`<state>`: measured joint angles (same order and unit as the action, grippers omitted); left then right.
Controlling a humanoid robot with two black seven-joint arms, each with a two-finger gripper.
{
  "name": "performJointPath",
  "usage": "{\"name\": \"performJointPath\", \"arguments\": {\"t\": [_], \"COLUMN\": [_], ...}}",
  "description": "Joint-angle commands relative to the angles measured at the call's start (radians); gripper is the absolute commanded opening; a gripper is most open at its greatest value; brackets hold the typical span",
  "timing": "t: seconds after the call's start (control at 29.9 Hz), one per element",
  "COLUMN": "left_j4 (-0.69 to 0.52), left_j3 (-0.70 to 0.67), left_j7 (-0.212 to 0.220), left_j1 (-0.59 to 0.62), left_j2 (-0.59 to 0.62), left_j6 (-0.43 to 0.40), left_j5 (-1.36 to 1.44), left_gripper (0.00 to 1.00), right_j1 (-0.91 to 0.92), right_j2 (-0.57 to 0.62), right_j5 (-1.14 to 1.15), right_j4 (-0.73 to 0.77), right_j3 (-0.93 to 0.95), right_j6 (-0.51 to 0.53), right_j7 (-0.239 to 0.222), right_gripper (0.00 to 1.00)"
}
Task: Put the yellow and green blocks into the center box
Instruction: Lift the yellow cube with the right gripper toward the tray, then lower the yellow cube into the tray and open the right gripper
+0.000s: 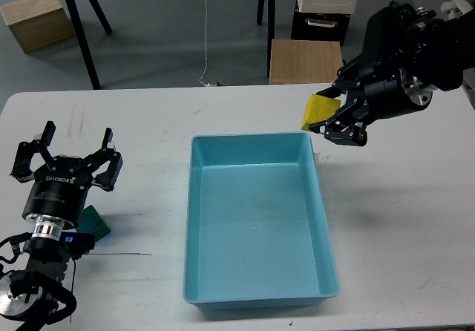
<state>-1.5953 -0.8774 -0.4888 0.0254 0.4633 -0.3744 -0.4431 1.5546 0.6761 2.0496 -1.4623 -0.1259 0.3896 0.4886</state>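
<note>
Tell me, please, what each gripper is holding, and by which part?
The right gripper pinches the yellow block across opposite faces. The left gripper is open, holding nothing.

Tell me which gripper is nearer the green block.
Left. The left gripper is open and points forward beyond the green block, its wrist near the block at the table's left side; the right gripper holds the yellow block beyond the blue tray.

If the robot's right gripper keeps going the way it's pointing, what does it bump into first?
The right gripper, shut on the yellow block, points left and down. It would probably meet the blue tray at its far right corner, though depth is unclear.
</note>
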Motion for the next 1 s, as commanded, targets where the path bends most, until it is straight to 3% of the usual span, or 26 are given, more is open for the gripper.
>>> {"name": "performJointPath", "arguments": {"t": [0.0, 0.53, 0.7, 0.84, 0.97], "left_j4": [0.0, -0.002, -0.002, -0.002, -0.002], "left_j3": [0.0, -0.034, -0.034, -0.043, -0.048], "left_j7": [0.0, 0.0, 0.0, 0.0, 0.0], "left_j1": [-0.001, 0.001, 0.001, -0.001, 0.001], "left_j2": [0.0, 0.006, 0.006, 0.006, 0.006], "left_j6": [0.0, 0.002, 0.002, 0.002, 0.002], "left_j5": [0.0, 0.0, 0.0, 0.0, 0.0], "left_gripper": [1.0, 1.0, 1.0, 1.0, 1.0], "right_j1": [-0.008, -0.136, -0.151, -0.16, -0.16], "right_j2": [-0.094, -0.408, -0.472, -0.492, -0.481], "right_j5": [-0.031, -0.036, -0.036, -0.037, -0.055], "right_j4": [0.014, 0.192, 0.232, 0.258, 0.266], "right_j3": [-0.035, -0.09, -0.138, -0.153, -0.15], "right_j6": [0.0, 0.006, 0.009, 0.009, 0.014], "right_j7": [0.0, 0.0, 0.0, 0.0, 0.0], "right_gripper": [0.0, 0.01, 0.05, 0.29, 0.75]}}
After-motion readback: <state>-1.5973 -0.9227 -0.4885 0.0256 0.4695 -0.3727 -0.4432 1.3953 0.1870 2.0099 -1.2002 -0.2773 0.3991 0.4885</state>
